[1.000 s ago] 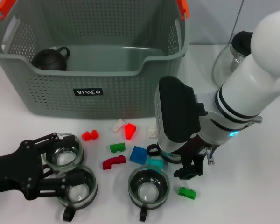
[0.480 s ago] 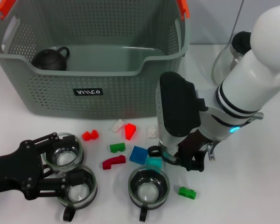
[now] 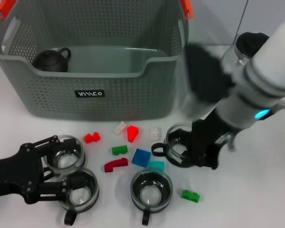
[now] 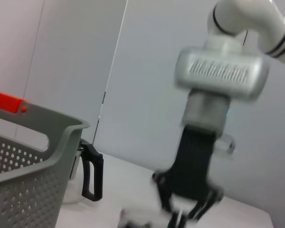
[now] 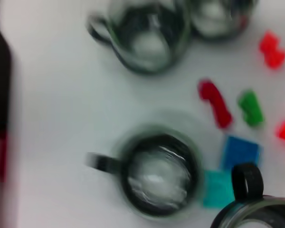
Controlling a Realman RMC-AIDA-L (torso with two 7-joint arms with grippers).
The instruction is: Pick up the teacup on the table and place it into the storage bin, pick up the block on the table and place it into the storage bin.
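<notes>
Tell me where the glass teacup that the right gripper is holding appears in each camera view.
Head view: the held teacup is right of centre, just in front of the storage bin, with the right gripper on its rim.
Left wrist view: only a blurred trace under the right gripper; cannot confirm.
Right wrist view: its rim and black handle at the lower right corner.
Shared landmark: the blue block beside it.

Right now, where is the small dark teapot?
In the head view, the dark teapot sits inside the storage bin, in its back left corner, far from the glass teacups on the table.
</notes>
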